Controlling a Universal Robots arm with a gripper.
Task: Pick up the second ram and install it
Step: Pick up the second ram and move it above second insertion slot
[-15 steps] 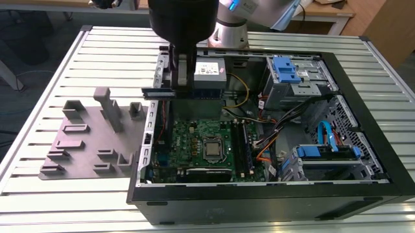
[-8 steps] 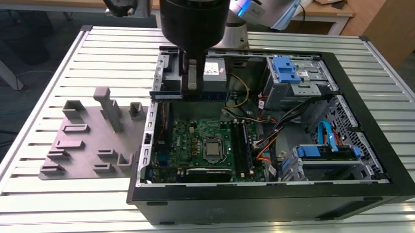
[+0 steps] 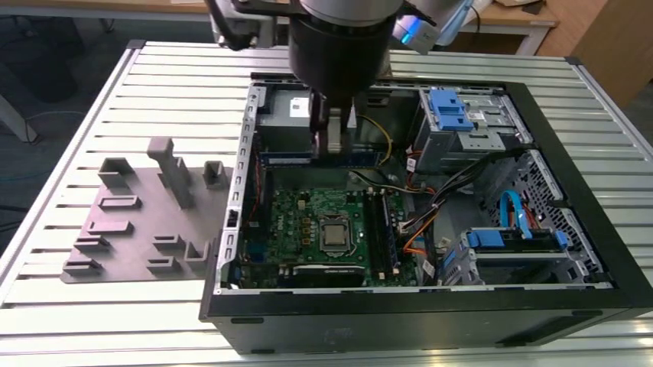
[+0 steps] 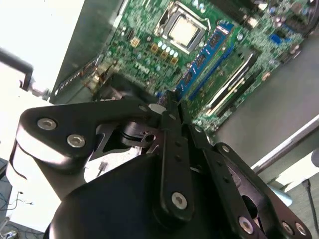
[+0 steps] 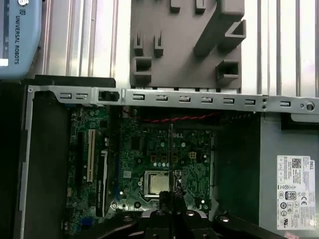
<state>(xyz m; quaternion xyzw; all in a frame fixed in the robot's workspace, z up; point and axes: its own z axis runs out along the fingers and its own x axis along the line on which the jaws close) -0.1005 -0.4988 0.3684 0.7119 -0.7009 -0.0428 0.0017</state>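
The pincer [image 3: 329, 149] is seen closed on the second ram [image 5: 171, 154], which is held edge-on as a thin dark strip. The arm [image 3: 337, 38] is pointed straight down into the open computer case [image 3: 408, 329], above the motherboard [image 3: 306, 214]. A grey fixture [image 3: 133, 222] is set on the tabletop [image 3: 102, 321] beside the case, on the exterior view's left.

open case [image 3: 408, 321] — motherboard [image 3: 306, 214] inside | grey fixture plate [image 3: 138, 223] beside | slatted table [image 3: 183, 92]
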